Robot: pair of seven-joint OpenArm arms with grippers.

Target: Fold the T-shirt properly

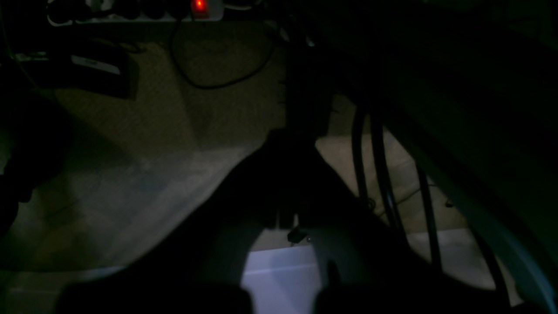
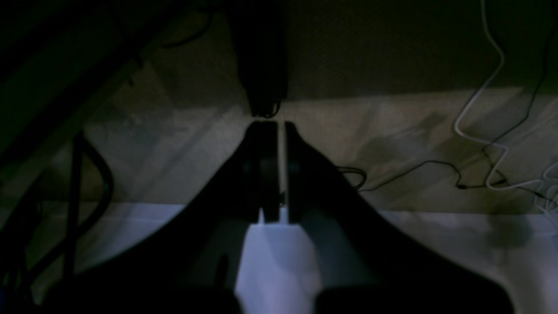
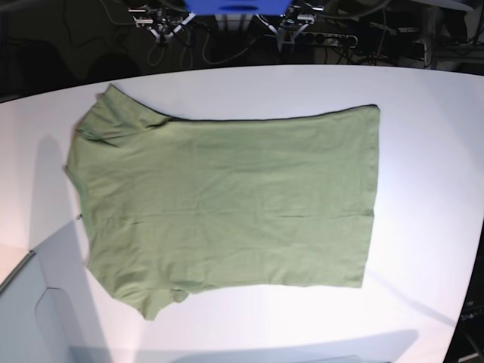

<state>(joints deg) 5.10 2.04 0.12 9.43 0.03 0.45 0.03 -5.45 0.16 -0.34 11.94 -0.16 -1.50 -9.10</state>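
Observation:
The olive-green T-shirt (image 3: 227, 200) lies spread flat on the white table (image 3: 431, 128) in the base view, neckline end to the left and hem to the right, with one sleeve at the upper left and one at the lower left. Both grippers show at the top of the base view. The left wrist view is dark: my left gripper (image 1: 290, 136) is a black silhouette over the floor beyond the table edge, its fingers pressed together and holding nothing. My right gripper (image 2: 281, 125) also hangs past the table edge, with only a thin slit between its fingers, and it is empty. The shirt is out of both wrist views.
A power strip with a red light (image 1: 199, 5) and a black cable (image 1: 218, 83) lie on the carpet. White and black cables (image 2: 479, 131) trail on the floor in the right wrist view. The arm mounts (image 3: 227, 13) stand behind the table's far edge.

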